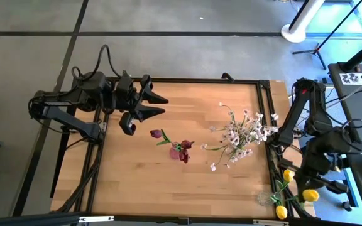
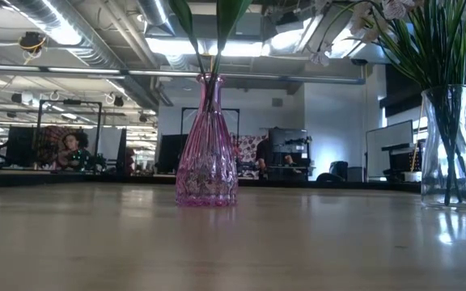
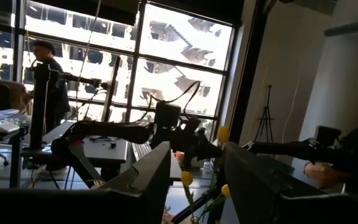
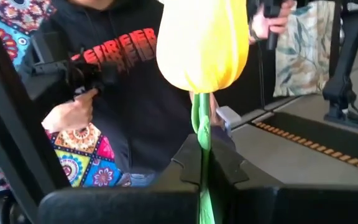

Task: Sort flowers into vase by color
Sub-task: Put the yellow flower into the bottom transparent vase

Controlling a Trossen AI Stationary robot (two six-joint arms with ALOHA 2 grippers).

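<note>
My right gripper (image 4: 202, 155) is shut on a yellow tulip (image 4: 204, 43). In the high view it (image 1: 308, 187) hangs over the table's near right corner, beside two more yellow tulips (image 1: 282, 211). Dark red tulips (image 1: 181, 149) stand with their stems in a pink ribbed vase (image 2: 206, 149) at mid-table. Sprays of white-pink blossoms (image 1: 239, 133) stand in a clear glass vase (image 2: 451, 149) to the right of it. My left gripper (image 1: 151, 104) waits open and empty, raised near the table's far left part, its fingers (image 3: 148, 177) pointing toward the right. My right gripper pinches the yellow tulip's green stem (image 4: 202, 134) between its two fingers, just below the bloom. The bloom stands out beyond the fingertips, and the stem runs back between the fingers and out of view. The flower is lifted clear of the table.
A black frame rail (image 1: 266, 144) borders the wooden table. Bare wood lies in front of the vases (image 1: 162, 185). A person in a dark printed sweatshirt (image 4: 123, 74) is close behind the right arm. A stand and cables (image 1: 332, 37) are off the table's far right.
</note>
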